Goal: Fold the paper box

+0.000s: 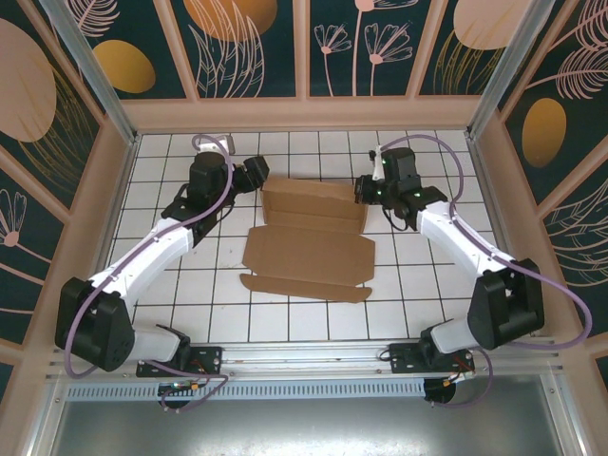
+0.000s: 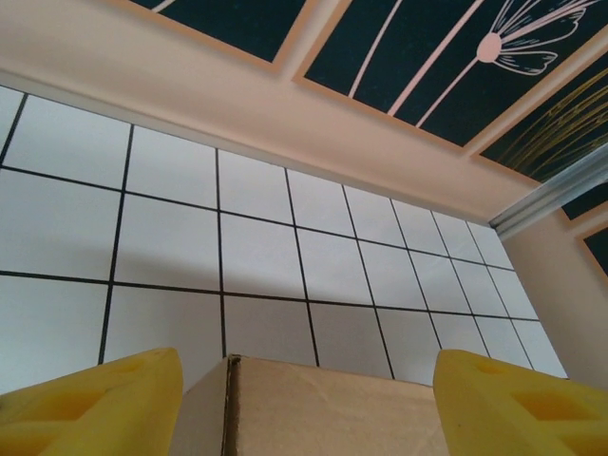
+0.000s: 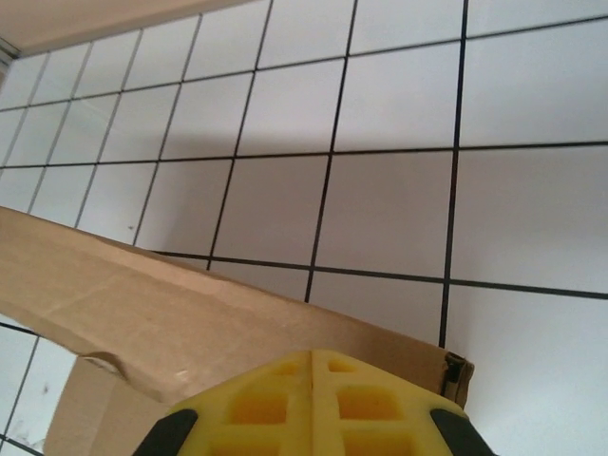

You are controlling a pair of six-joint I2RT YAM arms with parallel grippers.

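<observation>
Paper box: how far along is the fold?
Early. Done: far panel of the paper box looks lifted; the rest lies flat. In hand: left end effector open astride that panel's edge, right end effector shut beside it. To do: remaining flaps and walls, closing.

White tiled table [image 1: 304,323] ringed by dark floral wall panels [image 1: 256,38].

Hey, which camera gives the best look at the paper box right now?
The top external view: the whole paper box shows, flaps spread on the table. The left wrist view catches one cardboard edge; the right wrist view, a flap close up.
</observation>
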